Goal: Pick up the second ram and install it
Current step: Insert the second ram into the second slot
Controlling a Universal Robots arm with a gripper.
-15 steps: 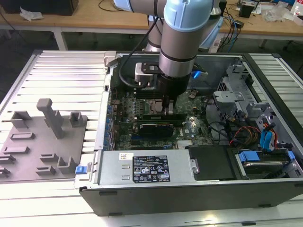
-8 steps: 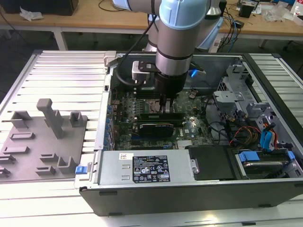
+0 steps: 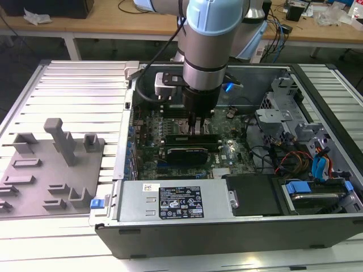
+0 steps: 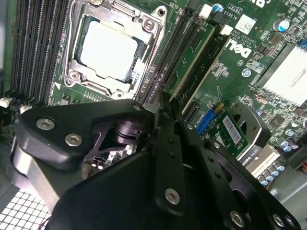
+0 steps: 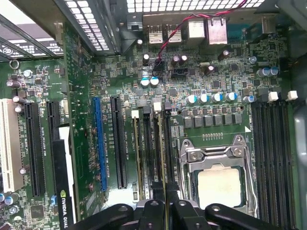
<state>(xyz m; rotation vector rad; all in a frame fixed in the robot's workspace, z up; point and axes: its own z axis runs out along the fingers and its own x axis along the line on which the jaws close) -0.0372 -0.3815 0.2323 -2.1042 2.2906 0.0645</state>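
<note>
The second ram point(image 5: 161, 158), a long, narrow green circuit-board stick, stands on edge in a black memory slot just beside the CPU socket. It runs straight out from between my fingertips in the first wrist view. My claw point(image 5: 165, 213) is closed on its upper edge, one black finger on each face. In the second wrist view the same green stick point(image 4: 192, 60) stretches away from my claw point(image 4: 163, 103) towards a white end clip point(image 4: 206, 10).

On its far side from the socket, another thin green memory stick point(image 5: 137, 158) sits two slots over, parallel and close but apart. The square silver-framed CPU socket point(image 5: 218, 172) lies on the other side, and beyond it run four long black memory slots point(image 5: 273, 158).

In the exterior view my claw point(image 3: 198, 126) reaches straight down into the open dark grey computer case point(image 3: 227, 226). The ram point(image 3: 190, 137) lies crosswise under it, and a wider black block-shaped card point(image 3: 184, 154) sits just nearer the camera. The case rests on a ribbed metal tabletop point(image 3: 74, 85), with a grey moulded parts tray point(image 3: 59, 141) to the exterior view's left.
</note>
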